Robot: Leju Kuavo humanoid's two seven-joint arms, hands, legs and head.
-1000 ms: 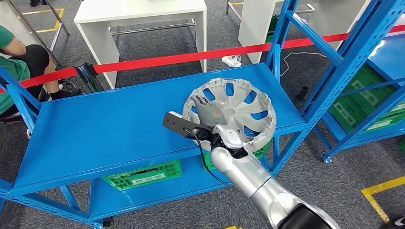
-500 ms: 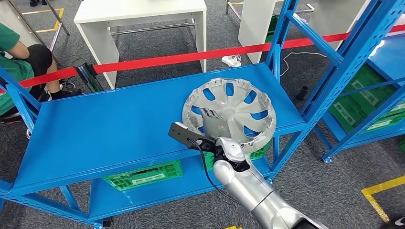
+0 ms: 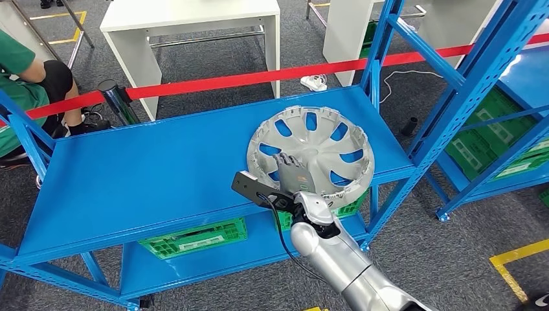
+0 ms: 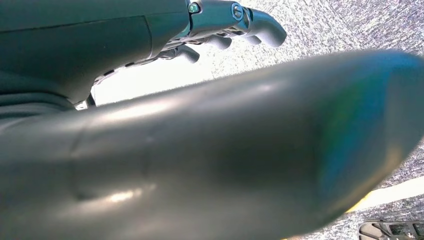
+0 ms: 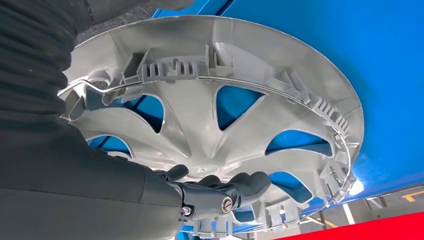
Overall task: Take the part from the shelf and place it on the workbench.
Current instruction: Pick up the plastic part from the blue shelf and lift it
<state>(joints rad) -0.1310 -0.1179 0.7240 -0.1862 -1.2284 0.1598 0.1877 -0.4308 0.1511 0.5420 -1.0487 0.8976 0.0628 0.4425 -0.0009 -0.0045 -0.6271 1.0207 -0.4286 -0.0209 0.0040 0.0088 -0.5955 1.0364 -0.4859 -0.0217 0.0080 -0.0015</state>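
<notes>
Head view: I see the silver wheel cover (image 3: 311, 152), the part to be taken, lying on the right end of the blue shelf (image 3: 142, 175), hollow side up, with the blue deck showing through its openings. My right hand (image 3: 292, 170) hovers over the near left part of the cover, fingers stretched flat over a spoke toward the hub; it is above the cover rather than grasping it. The silver right arm (image 3: 336, 259) rises from the near right. Green crates (image 3: 194, 238) sit on the lower deck of the shelf. A red barrier tape (image 3: 259, 78) runs behind the shelf, a white table (image 3: 188, 19) stands beyond it, and a seated person in green (image 3: 19, 84) is at the far left. A second blue rack (image 3: 492, 97) stands to the right.

Left wrist view: my left hand (image 4: 220, 25) hangs over speckled grey floor (image 4: 350, 25), its dark fingers stretched open with nothing between them. A dark rounded body part lies across the foreground.

Right wrist view: I see the ribbed underside of the wheel cover, its clips and wire ring visible, lying flat on the blue deck. My right hand's dark fingers (image 5: 235, 192) are spread and held above the cover, enclosing nothing
</notes>
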